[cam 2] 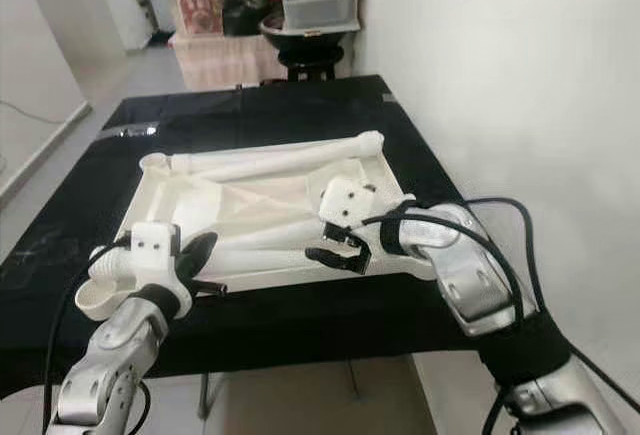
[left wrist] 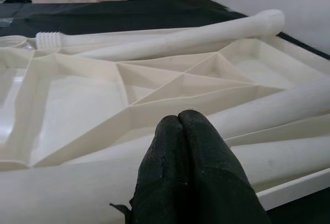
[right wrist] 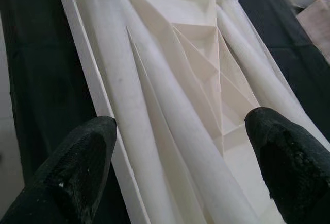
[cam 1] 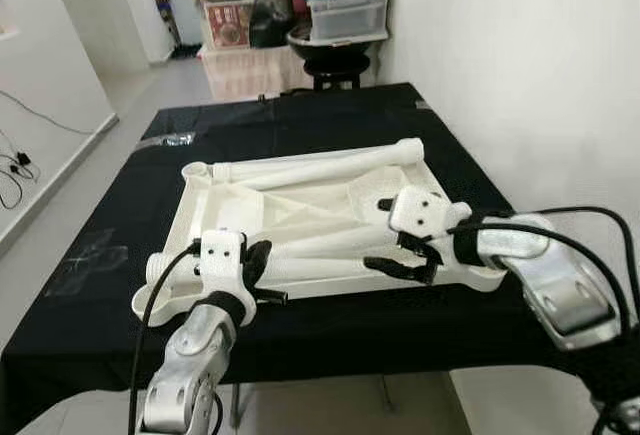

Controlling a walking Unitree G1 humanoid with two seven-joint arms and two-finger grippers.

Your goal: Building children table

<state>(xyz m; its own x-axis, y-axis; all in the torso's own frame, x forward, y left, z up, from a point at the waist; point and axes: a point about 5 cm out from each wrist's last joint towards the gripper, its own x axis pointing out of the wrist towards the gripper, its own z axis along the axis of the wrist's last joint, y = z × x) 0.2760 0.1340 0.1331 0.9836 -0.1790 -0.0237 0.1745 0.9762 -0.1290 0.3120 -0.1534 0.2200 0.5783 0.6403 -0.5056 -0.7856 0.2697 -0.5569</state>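
A white children's table top (cam 1: 188,207) lies upside down on the black-covered table (cam 1: 330,120), ribs facing up. Four white legs lie loose on it: two along the far rim (cam 1: 320,165) and two across the near part (cam 1: 320,245). My left gripper (cam 1: 262,258) is shut and empty at the near left corner, its tips (left wrist: 178,120) just above a near leg (left wrist: 77,183). My right gripper (cam 1: 395,238) hovers open over the near right part. Its two fingers (right wrist: 77,167) straddle the near legs (right wrist: 170,110) without touching them.
A white wall runs close along the table's right side. Beyond the far end stand a dark stool (cam 1: 335,65) and stacked storage boxes (cam 1: 345,10). Grey floor (cam 1: 60,185) lies to the left, with cables by the left wall.
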